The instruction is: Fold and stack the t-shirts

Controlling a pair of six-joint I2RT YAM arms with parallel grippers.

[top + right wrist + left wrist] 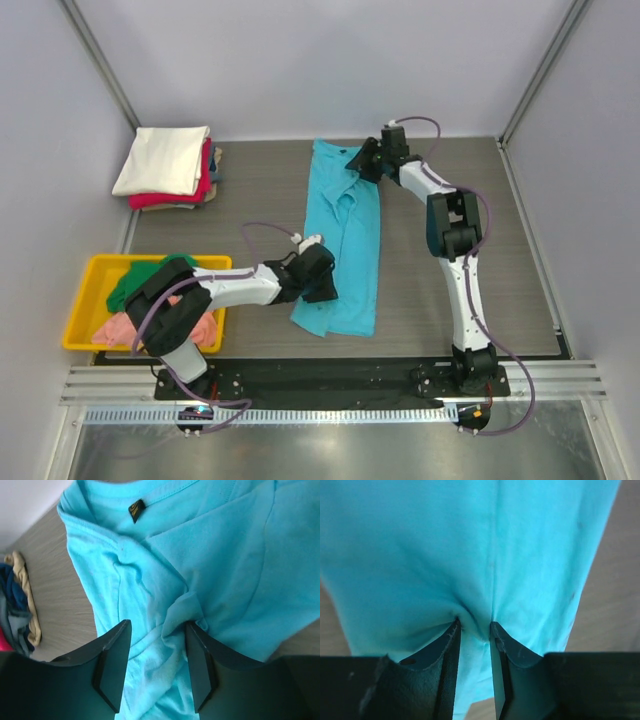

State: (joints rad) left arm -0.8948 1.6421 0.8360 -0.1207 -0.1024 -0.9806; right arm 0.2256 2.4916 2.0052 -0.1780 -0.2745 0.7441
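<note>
Lying lengthwise down the middle of the bench (250, 180), the turquoise t-shirt (345, 240) was folded into a long, narrow strip, its collar end toward the far wall and its hem toward the arm bases. At the near left edge of that strip the left hand (475, 630) was down on the cloth, its two dark fingers (447, 650) still partly open around a small pucker of the turquoise fabric, with creases running out from the tips. At the far end the right hand (157, 625) sat just below the neckline; its fingers (112, 660) stood spread to either side of a raised ridge of the same shirt, and the ridge touched only the inner face of one finger, so nothing was clamped there. A small dark label (136, 509) showed inside the collar. In the far left corner of the bench, well apart from the turquoise shirt, stood a stack of folded shirts with a cream-white t-shirt (162, 160) on top and a red t-shirt (165, 198) beneath it. Near the left arm's base a yellow tray (95, 265) held a crumpled green t-shirt (130, 285) and a salmon-pink t-shirt (115, 328).
</note>
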